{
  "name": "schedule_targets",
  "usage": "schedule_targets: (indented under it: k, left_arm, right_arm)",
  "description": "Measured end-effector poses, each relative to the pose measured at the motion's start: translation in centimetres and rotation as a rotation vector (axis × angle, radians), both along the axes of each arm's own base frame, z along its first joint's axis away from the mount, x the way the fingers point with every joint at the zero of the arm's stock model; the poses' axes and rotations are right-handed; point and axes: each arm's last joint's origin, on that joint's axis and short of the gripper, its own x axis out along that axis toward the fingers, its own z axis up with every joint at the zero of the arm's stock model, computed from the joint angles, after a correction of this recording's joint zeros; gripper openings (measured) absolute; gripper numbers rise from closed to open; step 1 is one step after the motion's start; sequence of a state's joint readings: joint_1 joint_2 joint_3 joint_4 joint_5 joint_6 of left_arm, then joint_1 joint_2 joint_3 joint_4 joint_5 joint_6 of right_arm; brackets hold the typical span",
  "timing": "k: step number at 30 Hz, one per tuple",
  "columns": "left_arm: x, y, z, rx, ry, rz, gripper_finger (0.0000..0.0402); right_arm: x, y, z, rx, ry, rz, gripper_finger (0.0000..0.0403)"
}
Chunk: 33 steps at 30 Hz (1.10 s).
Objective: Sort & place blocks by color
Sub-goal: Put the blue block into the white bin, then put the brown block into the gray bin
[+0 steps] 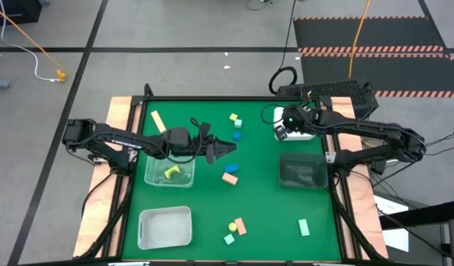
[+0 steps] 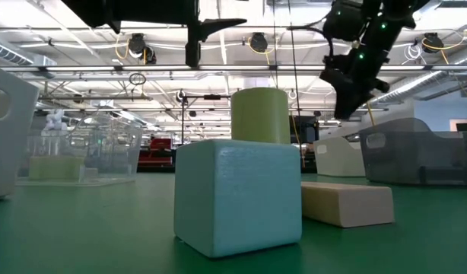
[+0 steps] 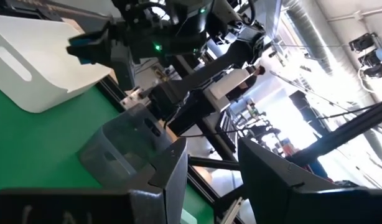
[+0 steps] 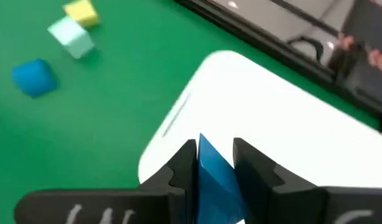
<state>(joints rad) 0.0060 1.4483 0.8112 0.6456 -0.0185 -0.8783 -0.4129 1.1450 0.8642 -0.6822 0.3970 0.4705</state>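
My right gripper hangs over the white tub at the table's far right and is shut on a blue block. My left gripper is open and empty, raised above mid-table beside the clear tub, which holds a yellow block. Loose on the mat lie a yellow cube, a mint cube, two blue blocks, a peach block and a pale yellow bar. A near group holds yellow, peach and mint blocks, with a mint bar apart. My right gripper pinches the blue block between its two fingers, which point down from above. The block's upper edge shows between the fingertips. It is lifted clear, above the white tub's rim.
A dark translucent tub stands on the right side and a second white tub at the near left. The table's wooden side rails border the green mat. Open mat lies between the block groups in the middle.
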Motion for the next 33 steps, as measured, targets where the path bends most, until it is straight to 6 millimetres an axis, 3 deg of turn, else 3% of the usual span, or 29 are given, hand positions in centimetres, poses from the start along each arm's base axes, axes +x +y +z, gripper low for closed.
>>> schedule_targets:
  k: [7,15,20,33]
  left_arm:
    - [0.0,0.7,0.0,-0.003,0.0,0.023,0.0143]
    - [-0.1,1.7,-0.1,0.009,0.015,0.054,0.0143]
    - [-0.4,2.8,-0.5,0.107,0.079,0.088,0.0143]
    - [-1.8,6.4,-3.2,0.098,0.428,0.185,0.0143]
  right_arm:
    - [-0.9,-0.6,-1.3,0.05,-0.021,-0.128,0.0068]
    - [-1.7,-0.9,-2.8,0.075,-0.005,-0.195,0.0222]
    - [-1.3,-1.2,-2.5,0.048,-0.063,-0.19,0.0276]
    - [-0.1,-1.8,-1.5,0.005,-0.234,-0.138,0.0279]
